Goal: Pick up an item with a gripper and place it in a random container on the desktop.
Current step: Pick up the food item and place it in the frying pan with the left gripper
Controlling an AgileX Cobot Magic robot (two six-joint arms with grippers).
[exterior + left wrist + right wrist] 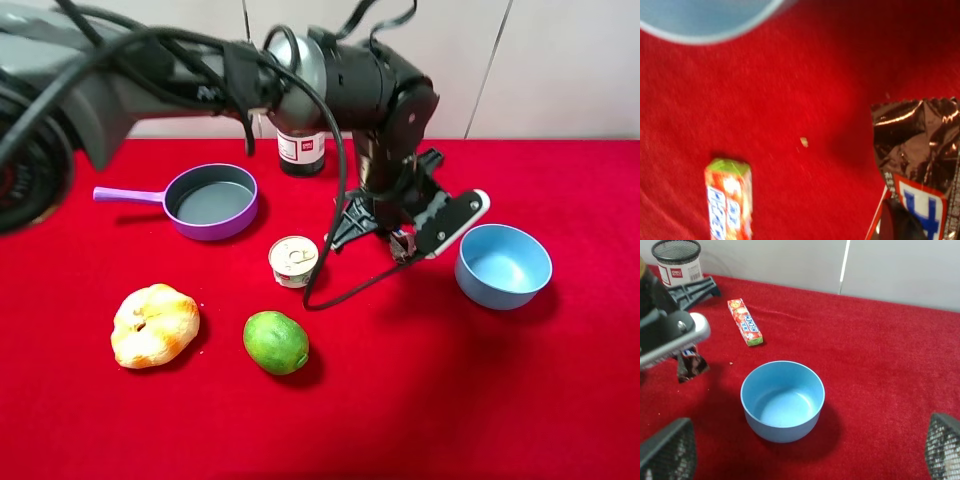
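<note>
My left gripper reaches across the middle and is shut on the dark brown candy bar, holding it just above the red cloth, left of the blue bowl. The bar fills the corner of the left wrist view and hangs below a white finger pad in the right wrist view. The purple pan with a grey inside stands at the back left, its handle pointing left, apart from the gripper. My right gripper is open and empty, its fingers spread wide before the blue bowl.
A light blue bowl stands right of the left gripper. A red-and-white candy stick pack lies behind it. A black mesh cup stands at the back. A small tin can, a lime and a bread roll lie at the front left.
</note>
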